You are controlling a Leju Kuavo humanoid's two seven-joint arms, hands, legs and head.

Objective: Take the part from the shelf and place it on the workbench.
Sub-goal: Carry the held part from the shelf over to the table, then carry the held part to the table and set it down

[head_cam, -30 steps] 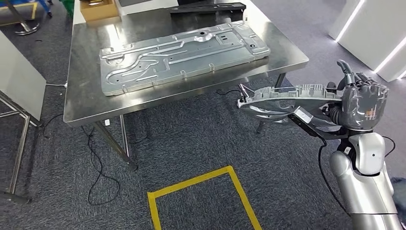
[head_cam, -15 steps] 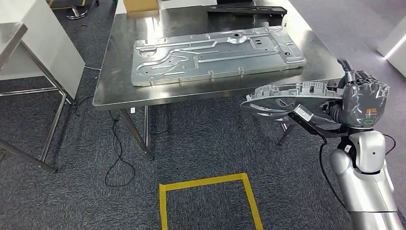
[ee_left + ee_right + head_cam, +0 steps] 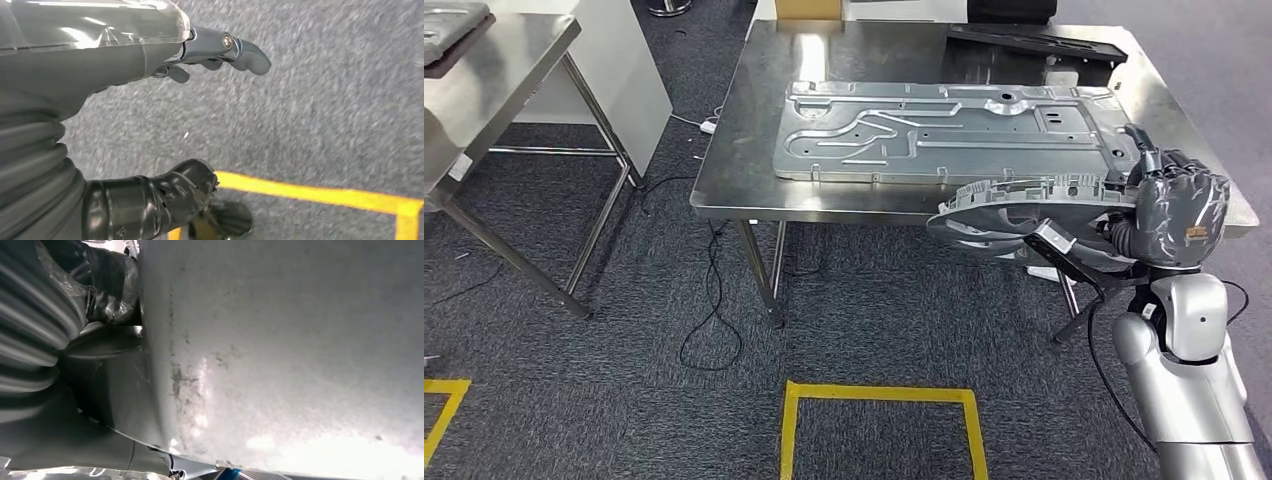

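The grey ribbed plastic part is hanging over dark carpet, near the steel workbench; the right hand is gripping its right end, the left hand is hanging empty, fingers apart.

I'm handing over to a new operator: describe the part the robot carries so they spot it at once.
Find the steel workbench in the head view, then its near right corner. There the right hand grips a long grey plastic part, held in the air level with the near edge. Unlike the flat metal panel lying on the bench, it is curved, ribbed and off the table.
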